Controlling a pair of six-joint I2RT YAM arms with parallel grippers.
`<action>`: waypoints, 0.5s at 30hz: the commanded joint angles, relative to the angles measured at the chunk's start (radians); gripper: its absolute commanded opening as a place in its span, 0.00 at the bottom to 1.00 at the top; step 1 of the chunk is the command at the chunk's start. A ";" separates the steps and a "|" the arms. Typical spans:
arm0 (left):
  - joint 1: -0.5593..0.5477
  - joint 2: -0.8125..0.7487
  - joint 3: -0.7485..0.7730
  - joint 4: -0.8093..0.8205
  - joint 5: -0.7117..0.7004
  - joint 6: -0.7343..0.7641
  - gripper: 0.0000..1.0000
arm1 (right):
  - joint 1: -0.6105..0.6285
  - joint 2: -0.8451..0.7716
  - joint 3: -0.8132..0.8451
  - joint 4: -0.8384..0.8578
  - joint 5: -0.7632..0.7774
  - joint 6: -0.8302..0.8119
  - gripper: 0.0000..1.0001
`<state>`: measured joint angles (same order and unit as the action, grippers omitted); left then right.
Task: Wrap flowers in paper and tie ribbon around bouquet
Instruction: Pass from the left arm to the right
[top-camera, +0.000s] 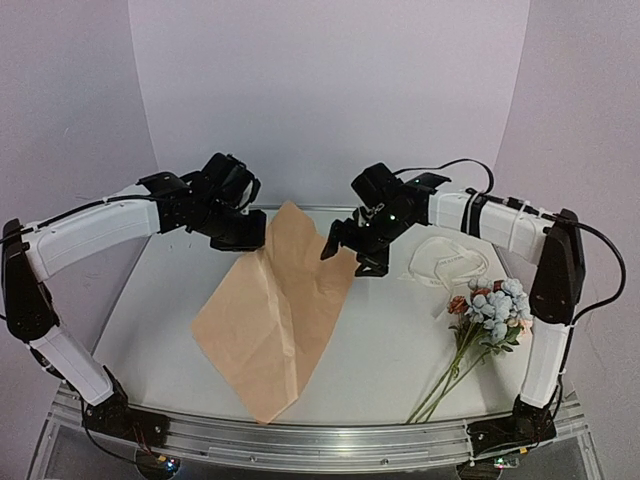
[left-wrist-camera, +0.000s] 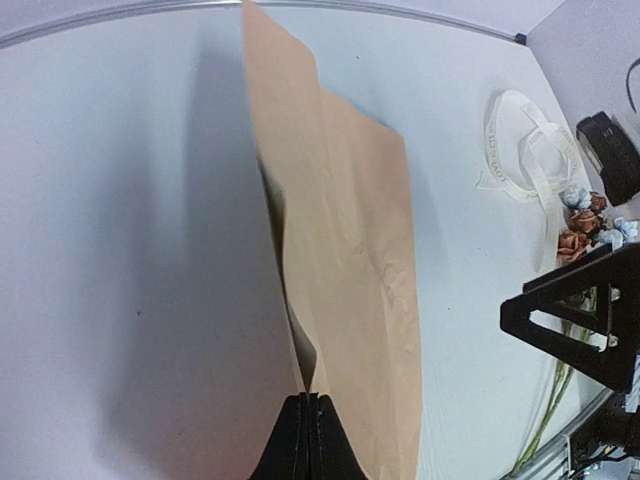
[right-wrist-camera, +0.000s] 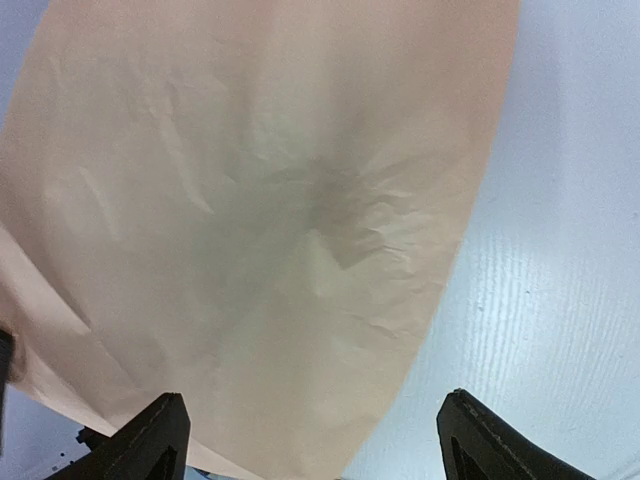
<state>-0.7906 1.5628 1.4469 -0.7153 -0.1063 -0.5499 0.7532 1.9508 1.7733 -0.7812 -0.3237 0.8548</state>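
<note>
Left wrist view: the left tool (left-wrist-camera: 310, 436) is clamping the paper (left-wrist-camera: 345, 250) by its edge, the sheet rising ahead of it. The right tool (top-camera: 352, 255) is hovering spread wide, the paper lying beneath it.

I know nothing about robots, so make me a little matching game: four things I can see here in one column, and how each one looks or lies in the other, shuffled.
Things:
1. paper
2. flowers
3. ribbon
4. right gripper

States:
a. wide open, holding nothing
b. cream, in a loose heap
c. tan, one edge pinched and lifted by the left gripper
d. lying flat, stems toward the near edge

Pairs: 1-c, 2-d, 3-b, 4-a
</note>
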 joint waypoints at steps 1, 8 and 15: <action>0.010 -0.072 0.152 -0.112 -0.121 0.098 0.00 | -0.003 -0.032 -0.093 -0.098 0.080 -0.055 0.86; 0.000 -0.018 0.352 -0.242 -0.071 0.181 0.00 | 0.024 0.199 0.031 0.048 -0.012 0.125 0.58; -0.123 0.141 0.306 -0.198 -0.051 0.053 0.00 | 0.018 0.316 0.078 0.145 0.009 0.229 0.52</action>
<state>-0.8355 1.5921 1.8034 -0.9087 -0.1614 -0.4110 0.7769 2.2893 1.8724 -0.6953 -0.3383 1.0068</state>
